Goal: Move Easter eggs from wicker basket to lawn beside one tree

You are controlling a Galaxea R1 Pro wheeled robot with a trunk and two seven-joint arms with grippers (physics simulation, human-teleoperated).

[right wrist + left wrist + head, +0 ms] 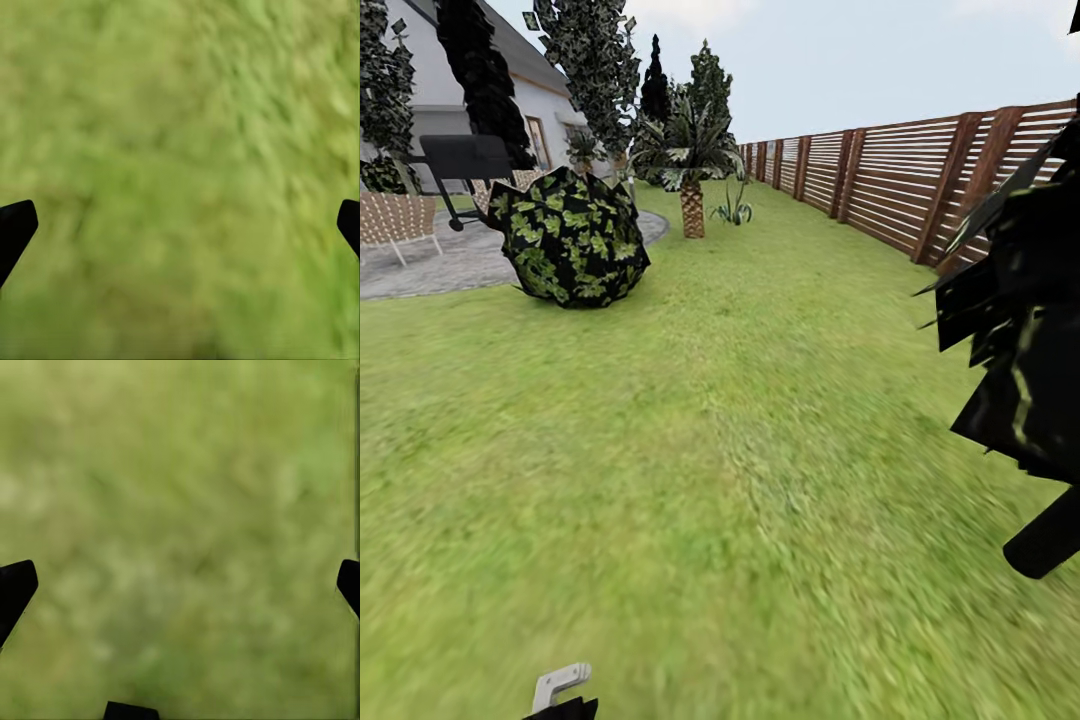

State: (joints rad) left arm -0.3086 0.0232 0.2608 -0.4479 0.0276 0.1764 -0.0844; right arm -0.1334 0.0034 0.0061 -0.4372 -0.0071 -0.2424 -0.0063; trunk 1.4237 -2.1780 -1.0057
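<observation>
Open lawn [740,480] ahead — leafy bush [570,238] left, slatted fence [900,180] right.

Blur and cutoffs

My left gripper [180,585] and right gripper [180,225]: fingertips clipped at frame edges, lawn [180,150] below blurred. Tree [1025,330] canopy cut off, trunk partly visible.

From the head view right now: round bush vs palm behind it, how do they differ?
The round bush has no visible trunk, its leaves reaching down to the lawn; the palm stands on a scaly brown trunk with fronds on top. The bush is a squat ball, the palm upright and narrow. The bush sits at the gravel patio's edge, nearer the camera; the palm stands farther back. Both are mottled dark green.
</observation>
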